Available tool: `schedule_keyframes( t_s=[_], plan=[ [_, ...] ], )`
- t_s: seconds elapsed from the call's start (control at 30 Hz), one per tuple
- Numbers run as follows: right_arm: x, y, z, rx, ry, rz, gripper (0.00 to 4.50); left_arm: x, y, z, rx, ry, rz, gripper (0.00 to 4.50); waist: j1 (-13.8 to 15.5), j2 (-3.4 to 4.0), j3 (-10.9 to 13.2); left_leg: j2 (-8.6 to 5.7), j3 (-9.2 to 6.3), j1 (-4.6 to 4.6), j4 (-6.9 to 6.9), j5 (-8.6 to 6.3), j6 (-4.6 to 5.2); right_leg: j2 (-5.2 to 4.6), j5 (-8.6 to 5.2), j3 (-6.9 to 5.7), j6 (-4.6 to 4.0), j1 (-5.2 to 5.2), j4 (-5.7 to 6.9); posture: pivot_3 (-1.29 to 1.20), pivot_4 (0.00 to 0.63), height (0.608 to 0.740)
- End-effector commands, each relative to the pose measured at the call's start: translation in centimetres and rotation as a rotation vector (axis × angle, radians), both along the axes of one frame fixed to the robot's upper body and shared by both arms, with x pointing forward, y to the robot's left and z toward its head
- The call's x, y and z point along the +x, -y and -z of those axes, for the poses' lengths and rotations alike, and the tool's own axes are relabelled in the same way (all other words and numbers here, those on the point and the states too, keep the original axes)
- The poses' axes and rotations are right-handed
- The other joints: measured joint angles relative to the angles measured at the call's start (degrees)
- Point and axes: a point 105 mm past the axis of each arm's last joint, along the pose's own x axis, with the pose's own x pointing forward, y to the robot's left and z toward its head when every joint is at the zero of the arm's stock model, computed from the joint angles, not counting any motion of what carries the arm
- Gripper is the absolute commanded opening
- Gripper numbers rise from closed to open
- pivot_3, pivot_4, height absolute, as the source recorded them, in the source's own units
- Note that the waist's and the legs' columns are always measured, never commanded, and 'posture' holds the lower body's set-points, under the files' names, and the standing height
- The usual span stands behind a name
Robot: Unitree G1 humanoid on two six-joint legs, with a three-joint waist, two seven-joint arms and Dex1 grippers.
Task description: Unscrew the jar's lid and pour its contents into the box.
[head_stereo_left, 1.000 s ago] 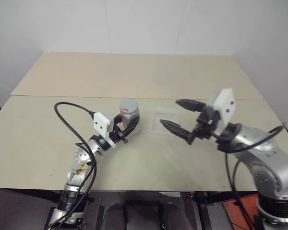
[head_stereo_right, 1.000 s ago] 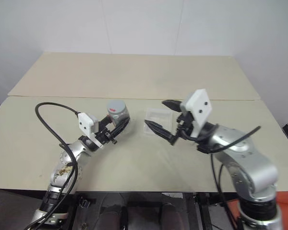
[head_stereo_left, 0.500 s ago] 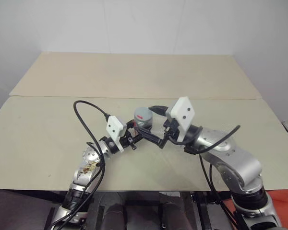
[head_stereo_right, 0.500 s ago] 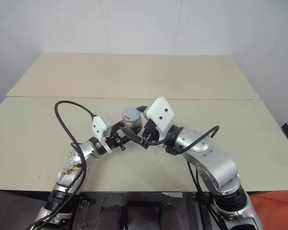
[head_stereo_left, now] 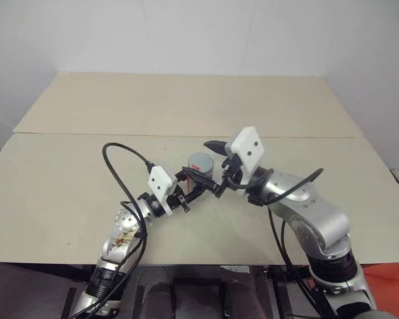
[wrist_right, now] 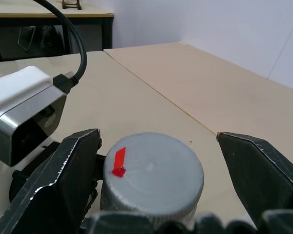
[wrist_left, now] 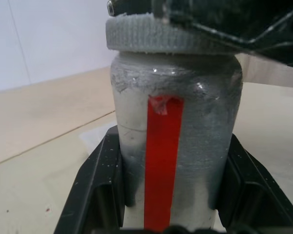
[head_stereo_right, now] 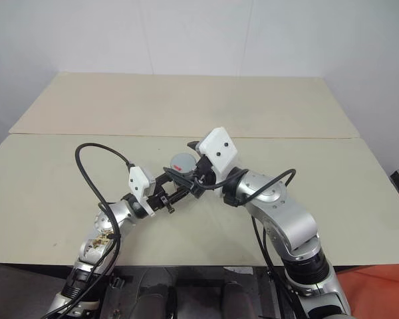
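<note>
The silver-grey jar (head_stereo_left: 199, 161) with a red label stripe (wrist_left: 161, 161) is held upright above the table, and my left gripper (head_stereo_left: 195, 179) is shut on its body, black fingers (wrist_left: 98, 183) pressing both sides. Its grey ribbed lid (wrist_right: 154, 178) is on, marked with a red patch. My right gripper (wrist_right: 157, 137) is open and straddles the lid, one finger (wrist_right: 63, 180) close beside it and a gap on the other side. The contents are hidden inside the jar. A pale clear shape behind the jar looks like the box (wrist_left: 94, 141); my right hand covers it in the eye views.
Two beige tabletops meet at a seam (head_stereo_left: 86, 135), with a white wall behind. A black cable (head_stereo_left: 123, 169) loops over my left forearm. Bare table surface (head_stereo_left: 46, 186) spreads to the left of my arms.
My left arm carried the jar to the right, toward the middle. My right gripper swung left, still open, and came over the jar so its fingers flank the lid.
</note>
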Motion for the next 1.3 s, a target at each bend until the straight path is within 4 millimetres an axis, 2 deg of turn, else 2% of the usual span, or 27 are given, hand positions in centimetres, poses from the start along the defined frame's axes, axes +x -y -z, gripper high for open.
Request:
schedule_keyframes(
  t_s=[0.03, 0.1, 0.2, 0.3, 0.33, 0.6, 0.7, 0.83, 0.97, 1.3],
  plan=[
    [-0.2, 0.3, -1.2, 0.019, 0.054, 0.0, 4.5, -0.4, 0.4, -1.7, -0.018, 0.076, 0.013, 1.95, 0.0, 0.0, 0.0, 0.0, 0.0, 0.0, 0.0, 0.0, 0.0, 0.0, 0.0, 0.0, 0.0, 0.0, -0.01, 0.0, 0.15, 0.74],
    [-0.3, 0.3, -1.1, 0.016, 0.048, -0.006, 4.5, -0.4, 0.4, -1.7, -0.022, 0.074, 0.014, 1.95, 0.0, 0.0, 0.0, 0.0, 0.0, -0.01, 0.0, 0.0, 0.0, 0.0, 0.0, 0.0, 0.0, -0.01, -0.01, 0.0, 0.15, 0.74],
    [-0.4, 0.2, -0.9, 0.015, 0.037, -0.01, 3.95, -0.4, 0.3, -1.8, -0.029, 0.071, 0.013, 1.95, 0.0, 0.0, 0.0, 0.0, 0.0, -0.01, 0.0, 0.0, 0.0, 0.0, 0.0, 0.0, 0.0, -0.01, -0.01, 0.0, 0.15, 0.74],
    [-0.4, 0.2, -0.8, 0.024, 0.028, -0.009, 2.92, -0.4, 0.3, -1.8, -0.024, 0.074, 0.015, 1.95, 0.0, 0.0, 0.0, 0.0, 0.0, 0.0, 0.0, 0.0, 0.0, 0.0, 0.0, 0.0, 0.0, -0.01, -0.01, 0.0, 0.15, 0.74],
    [-0.4, 0.2, -0.8, 0.023, 0.028, -0.007, 2.77, -0.4, 0.3, -1.8, -0.025, 0.073, 0.015, 1.95, 0.0, 0.0, 0.0, 0.0, 0.0, -0.01, -0.01, 0.0, 0.0, 0.0, 0.0, 0.0, 0.0, -0.01, -0.01, 0.0, 0.15, 0.74],
    [-0.3, 0.4, -0.9, 0.018, 0.039, -0.007, 2.77, -0.7, 0.6, -1.9, -0.027, 0.076, 0.046, 1.95, 0.0, 0.0, 0.0, 0.0, 0.0, -0.02, -0.01, 0.0, 0.0, 0.0, 0.0, 0.0, 0.0, -0.01, -0.02, 0.0, 0.15, 0.74],
    [-0.7, 0.7, -1.1, 0.011, 0.042, -0.069, 2.77, -1.3, 0.8, -1.9, -0.027, 0.07, 0.094, 1.95, 0.0, 0.0, 0.0, 0.0, 0.0, -0.02, -0.01, 0.0, 0.0, 0.0, 0.0, 0.0, 0.0, -0.02, -0.02, 0.0, 0.15, 0.74],
    [-1.6, 1.1, -1.0, -0.049, 0.026, -0.253, 2.77, -2.3, 1.2, -2.2, -0.016, 0.06, 0.181, 1.95, 0.0, 0.01, 0.0, 0.0, 0.0, -0.04, -0.01, 0.0, 0.0, 0.0, 0.0, -0.01, 0.0, -0.02, -0.05, 0.0, 0.15, 0.74],
    [-1.7, 1.7, -0.9, -0.128, 0.009, -0.432, 2.77, -3.0, 1.5, -2.5, -0.001, 0.066, 0.252, 1.95, 0.0, 0.01, 0.0, 0.01, 0.0, -0.01, -0.03, 0.0, 0.0, 0.01, -0.01, -0.01, 0.0, -0.01, -0.06, 0.0, 0.15, 0.74],
    [-1.4, 2.6, -1.1, -0.297, 0.044, -0.924, 2.77, -3.3, 1.9, -3.5, 0.017, 0.087, 0.319, 1.95, -0.1, 0.03, 0.0, 0.01, 0.0, -0.02, -0.04, 0.0, 0.01, 0.02, -0.01, 0.0, -0.01, -0.02, -0.08, 0.0, 0.15, 0.74]
  ],
)
